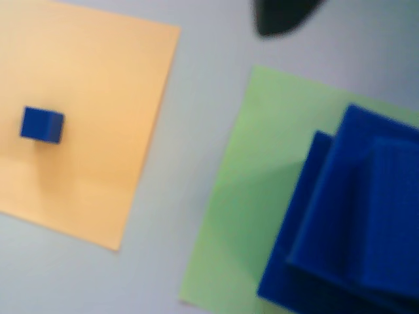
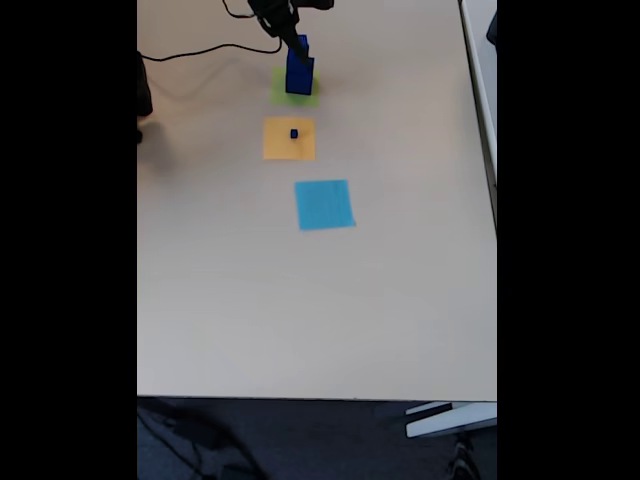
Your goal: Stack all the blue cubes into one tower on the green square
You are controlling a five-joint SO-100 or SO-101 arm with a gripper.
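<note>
Fixed view: pale beige table over dark carpet; stacked dark blue cubes stand on the far yellow-green paper square, black gripper near them, touching nothing; tiny blue cube on the orange paper square

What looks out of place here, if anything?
One small blue cube sits alone on the orange square, apart from the tower of blue cubes on the green square. Nothing else stands out.

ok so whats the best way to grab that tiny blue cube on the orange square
Probably come straight down on the tiny blue cube and close the fingers across two opposite vertical faces. It sits flat and alone on the orange square, well apart from the stack on the green square, so every side is free.
</note>
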